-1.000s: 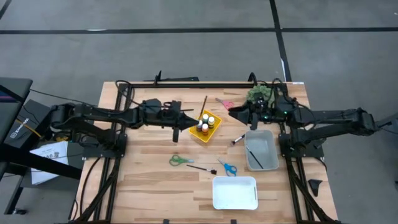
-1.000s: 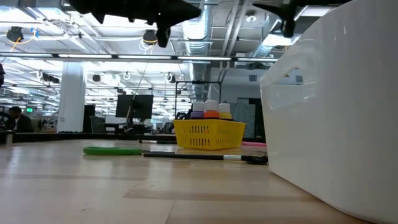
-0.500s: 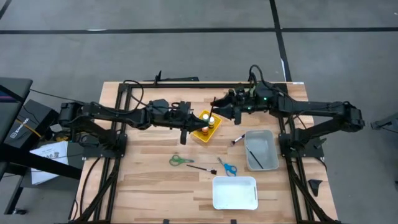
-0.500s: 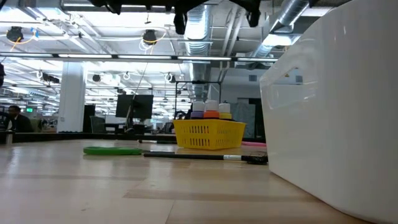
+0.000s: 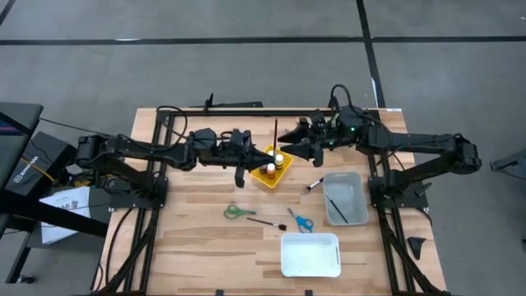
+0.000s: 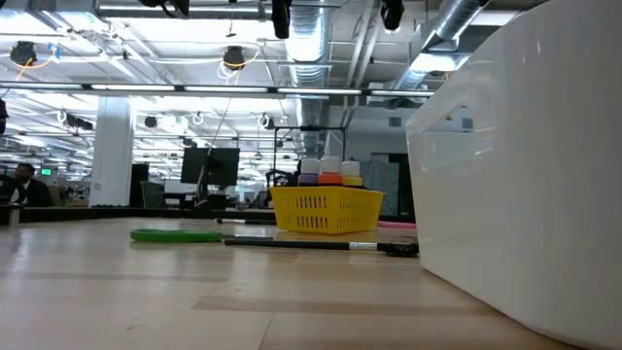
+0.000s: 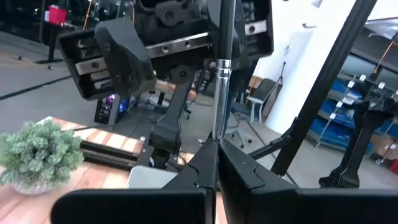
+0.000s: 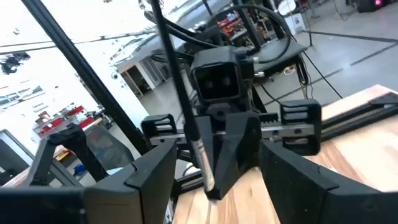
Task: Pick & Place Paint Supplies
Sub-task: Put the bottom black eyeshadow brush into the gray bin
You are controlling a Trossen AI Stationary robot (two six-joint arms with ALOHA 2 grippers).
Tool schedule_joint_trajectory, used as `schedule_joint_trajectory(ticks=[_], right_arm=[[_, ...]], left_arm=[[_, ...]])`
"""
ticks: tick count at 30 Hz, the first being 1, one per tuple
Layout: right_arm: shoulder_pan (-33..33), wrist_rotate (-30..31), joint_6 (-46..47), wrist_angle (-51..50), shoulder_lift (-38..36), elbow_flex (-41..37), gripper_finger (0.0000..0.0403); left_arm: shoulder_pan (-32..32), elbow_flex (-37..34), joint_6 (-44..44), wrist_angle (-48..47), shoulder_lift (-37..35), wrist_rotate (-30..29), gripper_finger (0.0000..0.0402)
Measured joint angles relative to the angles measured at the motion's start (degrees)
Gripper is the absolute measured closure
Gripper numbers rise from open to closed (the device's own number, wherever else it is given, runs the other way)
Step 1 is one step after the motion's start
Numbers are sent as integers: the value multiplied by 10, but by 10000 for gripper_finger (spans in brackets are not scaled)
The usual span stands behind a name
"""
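Observation:
My left gripper is shut on a thin dark-handled brush, which stands roughly upright in the air over the far side of the yellow basket. My right gripper faces it from the table's right, open. Its two fingers stop just short of the brush. The basket rests on the table and holds several small paint bottles. Other brushes lie on the table, and one lies in the grey bin. My left gripper pinches the brush between its two fingers at the brush's lower, silver ferrule end. The fingers come level from the table's left, across the brush. The brush is lifted clear and upright, its dark handle rising above the fingers.
A grey bin and a white bin sit right of centre toward the near edge. Green scissors and blue scissors lie near the middle. A spiky green plant stands behind the right arm.
My right gripper has swung from beside the plant toward the table's left until its open fingers stand just right of the brush. My left gripper, carrying the brush, has shifted a little to the right and risen, leaving the top of the low view.

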Motion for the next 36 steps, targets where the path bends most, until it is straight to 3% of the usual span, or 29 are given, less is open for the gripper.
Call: schedule_joint_trajectory(ticks=[11,23,32,36], right_arm=[[5,-1,0,52,24,5,180],[4,-31,-11,41,82,84,180],[-2,-45,-10,5,74,87,182],[0,-45,-9,0,74,87,201]], left_arm=[[0,0,-15,0,0,0,401],[0,0,-19,-3,0,0,401],[-5,0,-18,-3,0,0,401],[-5,0,-17,-3,0,0,401]])
